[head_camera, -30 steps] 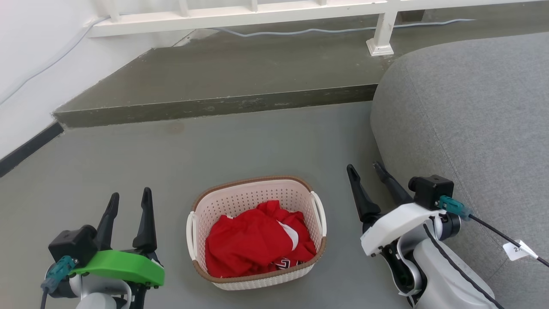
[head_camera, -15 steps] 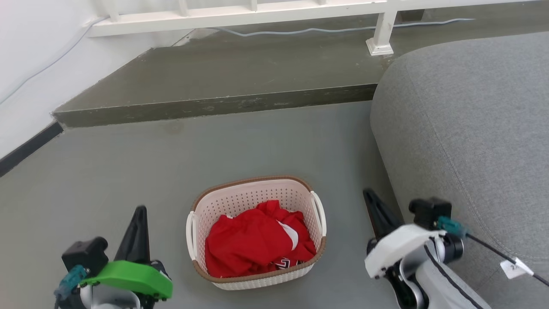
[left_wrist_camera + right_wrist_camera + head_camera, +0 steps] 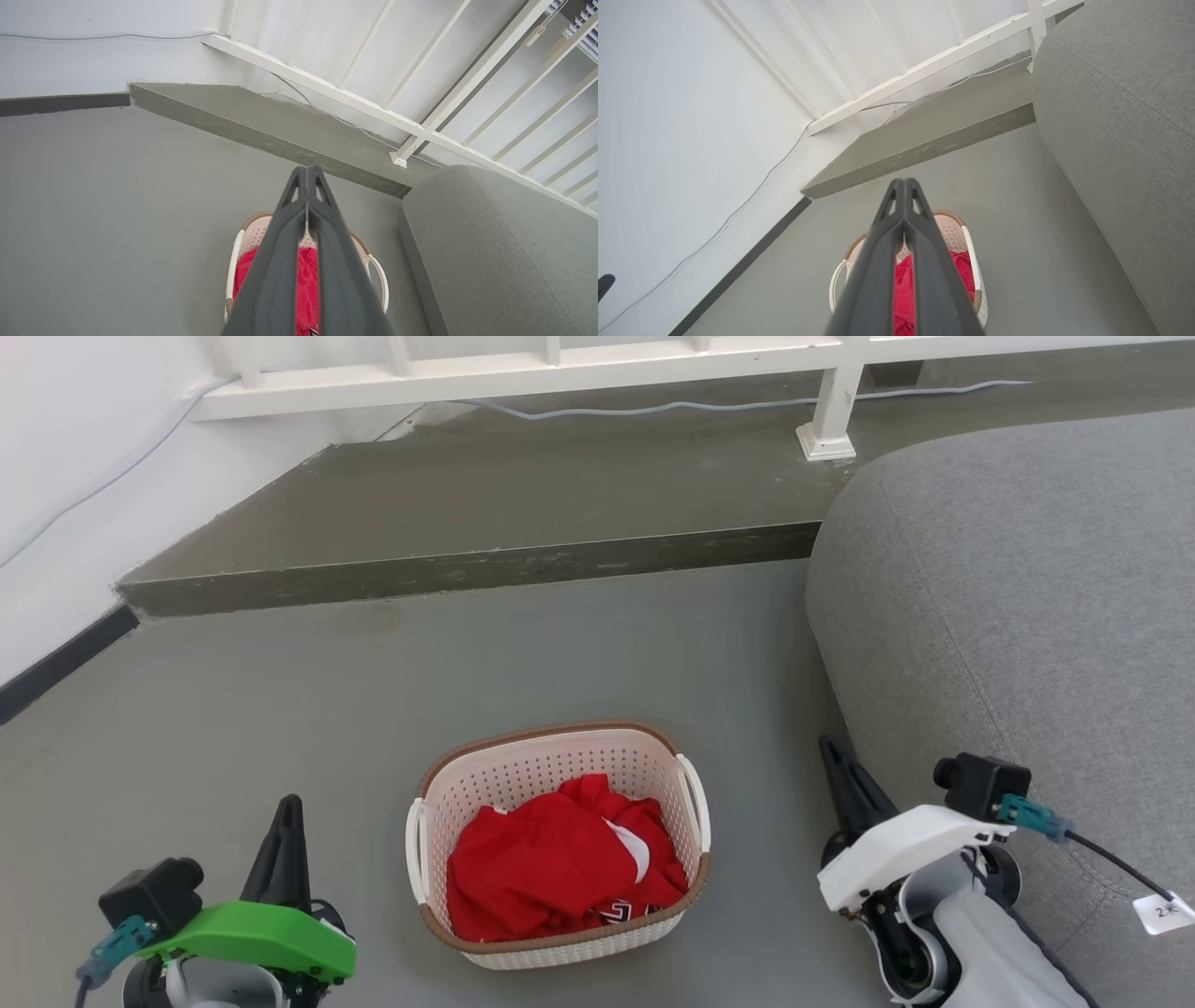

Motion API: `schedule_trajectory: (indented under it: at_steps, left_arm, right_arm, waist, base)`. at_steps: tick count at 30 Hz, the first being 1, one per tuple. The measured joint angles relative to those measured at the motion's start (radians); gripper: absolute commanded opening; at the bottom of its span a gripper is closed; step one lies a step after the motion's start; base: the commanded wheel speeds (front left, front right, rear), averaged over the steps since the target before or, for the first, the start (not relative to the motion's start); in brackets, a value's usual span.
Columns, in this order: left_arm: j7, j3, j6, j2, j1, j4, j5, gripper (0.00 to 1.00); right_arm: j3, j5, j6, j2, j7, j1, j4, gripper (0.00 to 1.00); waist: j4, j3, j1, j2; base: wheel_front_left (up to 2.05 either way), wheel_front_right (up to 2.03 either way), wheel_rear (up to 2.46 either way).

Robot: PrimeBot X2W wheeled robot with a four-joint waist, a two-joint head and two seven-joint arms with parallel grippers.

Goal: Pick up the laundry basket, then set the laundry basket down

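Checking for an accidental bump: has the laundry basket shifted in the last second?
No. The laundry basket keeps its spot below the floor step, beside the sofa.

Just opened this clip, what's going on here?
A two-armed robot faces the laundry basket, which rests on the grey floor beside a grey sofa, with a red garment inside. The left gripper and the right gripper hang on either side of the basket, both shut. Neither touches the basket or its handles, so nothing is gripped at this moment.
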Motion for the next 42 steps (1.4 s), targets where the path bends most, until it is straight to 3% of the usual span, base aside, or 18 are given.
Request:
schedule_trajectory:
  at_steps: [42]
  left_arm:
    - [0.150,0.100,-0.026,-0.016,-0.004,0.004,-0.439,0.00]
  right_arm:
    - [-0.243,0.442,0.059,0.015,0.143,0.030,-0.064,0.00]
  waist:
    - [0.002,-0.014,0.0000,0.0000]
  base:
    - [0.00,0.00,0.00]
